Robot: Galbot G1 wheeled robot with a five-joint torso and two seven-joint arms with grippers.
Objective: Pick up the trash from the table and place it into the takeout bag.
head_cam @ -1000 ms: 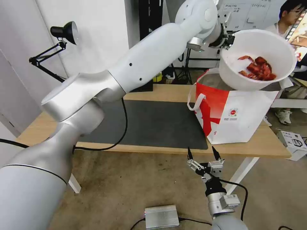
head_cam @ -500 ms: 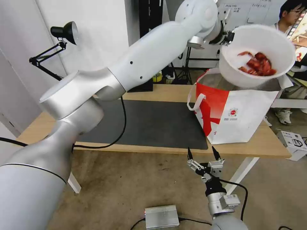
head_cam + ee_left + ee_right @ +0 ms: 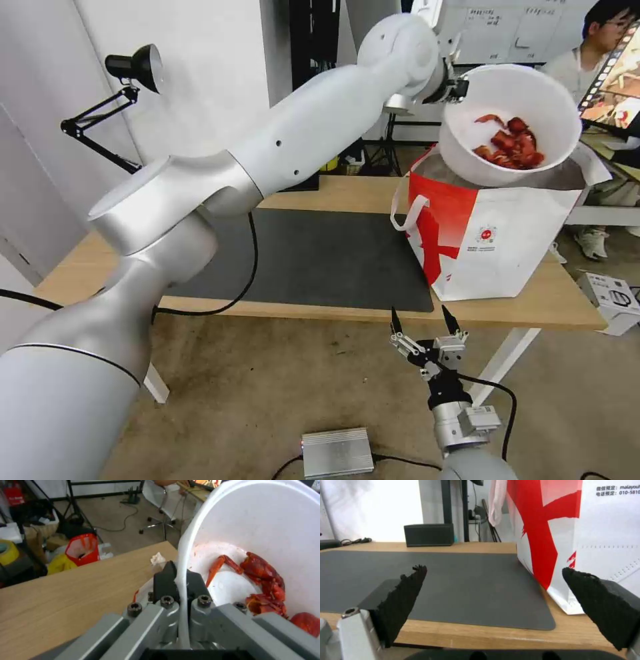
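My left gripper (image 3: pixel 460 89) is shut on the rim of the white round bowl (image 3: pixel 517 100) holding red crayfish (image 3: pixel 510 143), tilted in the air just over the open top of the takeout bag (image 3: pixel 493 233). In the left wrist view the black fingers (image 3: pixel 166 578) pinch the bowl's thin rim (image 3: pixel 183 562), crayfish (image 3: pixel 266 580) inside. The bag stands at the right end of the table (image 3: pixel 333 190), beside the dark grey mat (image 3: pixel 320 257). A crumpled white tissue (image 3: pixel 157 558) lies on the wood beyond the gripper. My right gripper (image 3: pixel 425 321) is held open in front of the table's front edge.
A black tissue box (image 3: pixel 428 535) sits at the table's back edge and a black desk lamp (image 3: pixel 133 67) is clamped at the far left. A silver box (image 3: pixel 337 452) lies on the floor. A cardboard box (image 3: pixel 613 300) sits on the floor at right.
The left arm has carried the bowl leftward and slightly down, so it now hangs more squarely over the bag's opening. The right arm has not moved.
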